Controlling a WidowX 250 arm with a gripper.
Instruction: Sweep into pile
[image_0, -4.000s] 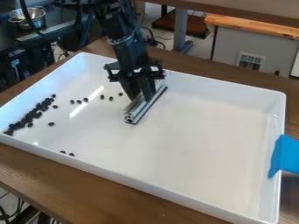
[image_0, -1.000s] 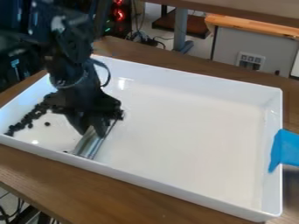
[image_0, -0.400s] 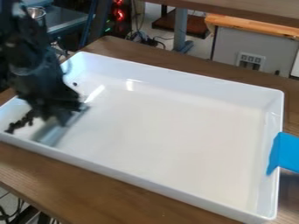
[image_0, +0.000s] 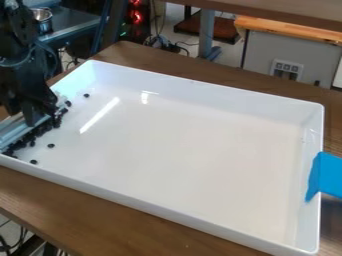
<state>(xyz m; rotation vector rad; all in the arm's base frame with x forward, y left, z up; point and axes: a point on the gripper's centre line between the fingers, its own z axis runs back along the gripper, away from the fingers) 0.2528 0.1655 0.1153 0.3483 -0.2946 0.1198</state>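
At the left end of the white tray, the black gripper (image_0: 35, 117) hangs over the tray's left wall and is shut on a silvery metal bar (image_0: 15, 131). The bar lies slantwise along that wall, on the outer side of the dark beans. A dense band of beans (image_0: 41, 131) runs beside the bar down to the tray's near left corner. Stray beans lie apart from it: one bean (image_0: 86, 95) farther back, one bean (image_0: 51, 145) to the right, and one bean (image_0: 33, 161) by the front wall.
The white tray (image_0: 200, 211) stands on a brown wooden table (image_0: 127, 222). Blue tape (image_0: 324, 175) covers part of its right rim. Behind at the upper left is a metal bowl (image_0: 42, 19).
The gripper has moved left with the bar, from mid-tray across to the left wall. Beans that lay scattered are now nearer the left band, and the bar has passed to the band's outer side.
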